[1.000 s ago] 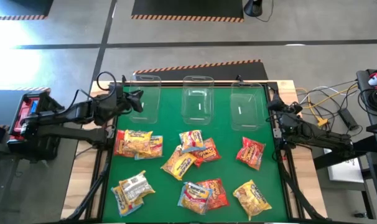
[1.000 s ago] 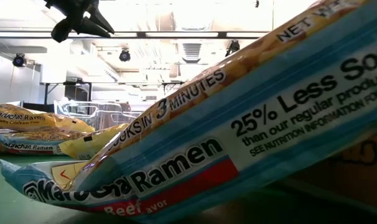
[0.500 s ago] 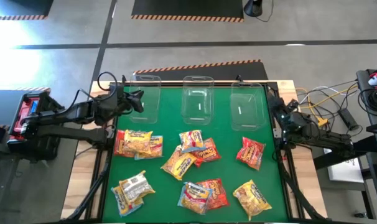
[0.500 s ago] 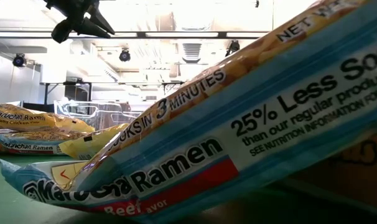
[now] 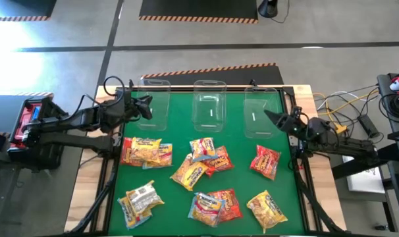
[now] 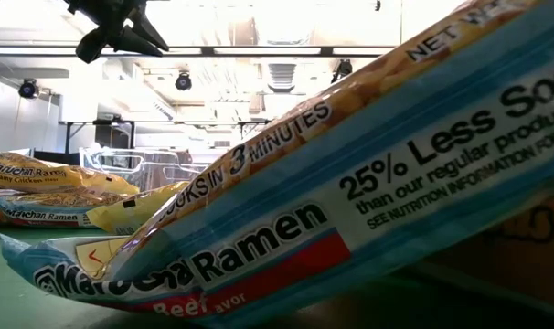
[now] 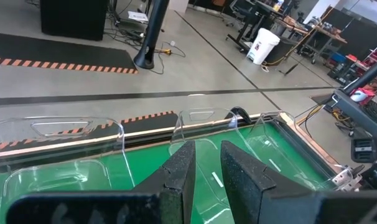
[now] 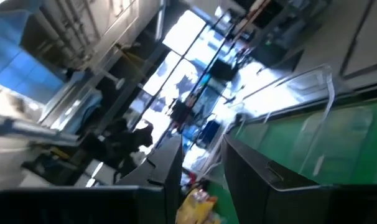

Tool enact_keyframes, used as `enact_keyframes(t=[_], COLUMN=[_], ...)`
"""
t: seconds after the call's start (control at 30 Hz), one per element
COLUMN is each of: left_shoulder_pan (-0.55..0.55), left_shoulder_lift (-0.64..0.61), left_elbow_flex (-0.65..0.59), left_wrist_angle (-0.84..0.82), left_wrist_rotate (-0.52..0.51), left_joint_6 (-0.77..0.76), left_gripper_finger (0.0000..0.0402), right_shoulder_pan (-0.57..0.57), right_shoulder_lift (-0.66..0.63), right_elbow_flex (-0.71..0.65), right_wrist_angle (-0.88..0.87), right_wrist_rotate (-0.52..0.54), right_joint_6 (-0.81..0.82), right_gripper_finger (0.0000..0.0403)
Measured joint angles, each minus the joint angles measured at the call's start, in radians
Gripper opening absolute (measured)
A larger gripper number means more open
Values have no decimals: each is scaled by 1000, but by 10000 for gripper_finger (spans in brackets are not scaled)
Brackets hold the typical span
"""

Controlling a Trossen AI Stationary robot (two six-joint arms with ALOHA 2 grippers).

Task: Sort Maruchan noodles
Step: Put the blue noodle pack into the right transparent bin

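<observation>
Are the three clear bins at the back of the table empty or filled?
Empty. In the high view the three clear bins show only green mat through them; every noodle packet lies on the mat in front.

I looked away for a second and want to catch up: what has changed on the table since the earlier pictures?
The right gripper has swung in from the table's right edge over the green mat, now by the right-hand clear bin, partly open and empty. Nothing was picked up or released. The left gripper stays at the left bin, and the noodle packets lie where they were.

bins: three clear plastic bins [image 5: 211, 108] in a row, far edge | surface: green table mat [image 5: 180, 197]
</observation>
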State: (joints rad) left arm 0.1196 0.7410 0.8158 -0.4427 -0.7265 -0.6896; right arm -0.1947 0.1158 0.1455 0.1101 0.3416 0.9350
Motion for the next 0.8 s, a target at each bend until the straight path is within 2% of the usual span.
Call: enact_keyframes(t=[0.23, 0.43, 0.63, 0.8], left_shoulder_pan=[0, 0, 0, 0], left_shoulder_lift=[0, 3, 2, 9], left_elbow_flex=[0, 0, -1, -1], left_wrist_angle=[0, 0, 0, 0], left_wrist_rotate=[0, 0, 0, 0], left_joint_6=[0, 0, 0, 0], left_gripper_finger=[59, 59, 59, 59], right_shoulder_pan=[0, -2, -2, -2], right_shoulder_lift=[12, 12, 11, 12], right_elbow_flex=[0, 0, 0, 0], right_wrist_angle=[17, 41, 60, 60], right_wrist_rotate=[1, -1, -2, -87], right_joint_6=[133, 92, 174, 144], right_gripper_finger=[102, 102, 102, 102])
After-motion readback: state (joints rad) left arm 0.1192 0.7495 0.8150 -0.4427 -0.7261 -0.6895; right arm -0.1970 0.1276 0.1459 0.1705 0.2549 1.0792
